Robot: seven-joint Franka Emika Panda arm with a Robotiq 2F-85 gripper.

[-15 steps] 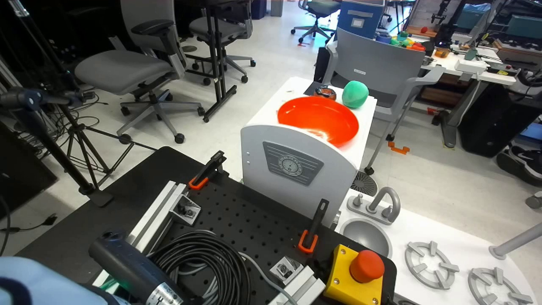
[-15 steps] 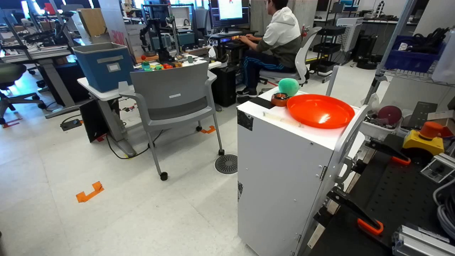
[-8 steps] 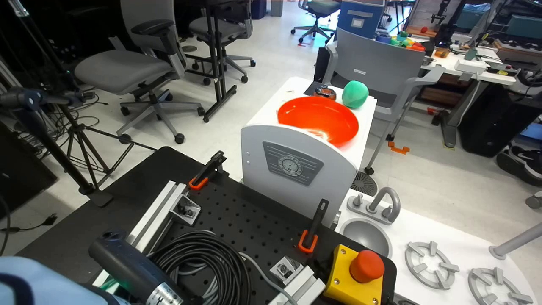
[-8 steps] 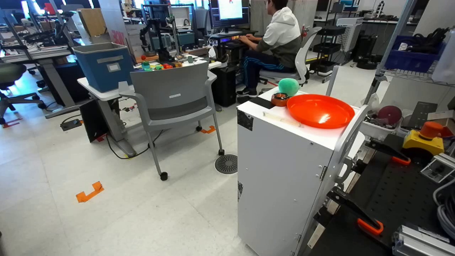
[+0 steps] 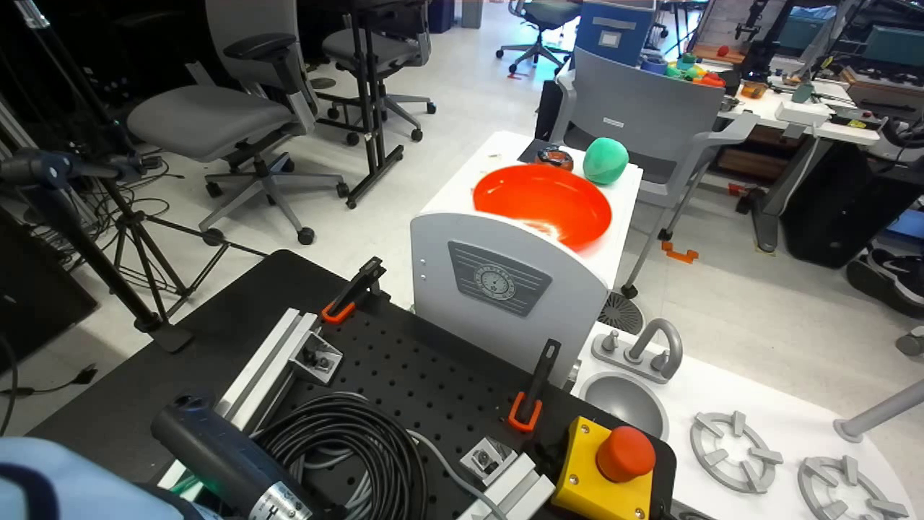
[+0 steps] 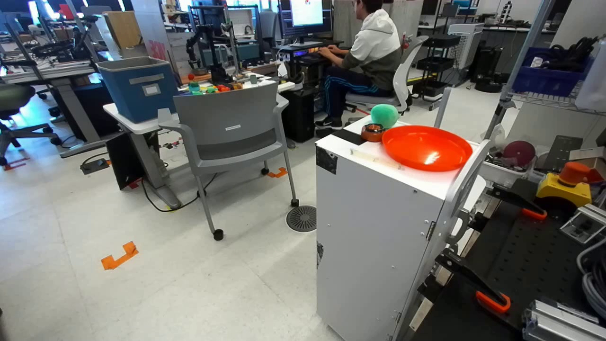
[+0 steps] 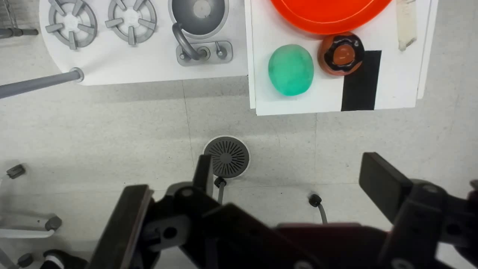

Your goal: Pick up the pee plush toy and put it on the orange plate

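The pee plush toy, a round green ball, sits on the white cabinet top in both exterior views (image 5: pixel 606 161) (image 6: pixel 384 116) and in the wrist view (image 7: pixel 291 70). It lies near a corner, beside the orange plate and apart from it in the wrist view. The orange plate (image 5: pixel 530 195) is empty; it also shows in an exterior view (image 6: pixel 426 149) and, cut by the top edge, in the wrist view (image 7: pixel 328 16). My gripper (image 7: pixel 285 158) is open with nothing between its fingers. In the wrist view the ball is above the fingers in the picture. Neither exterior view shows the gripper.
A brown donut-like toy (image 7: pixel 341 53) sits beside the ball, at the plate's edge, on the cabinet (image 6: pixel 378 227). A grey upright panel (image 5: pixel 505 289) rises in front of the plate. A sink with a faucet (image 5: pixel 653 343), burners (image 5: pixel 736 451) and a yellow box with a red button (image 5: pixel 606 469) are nearby.
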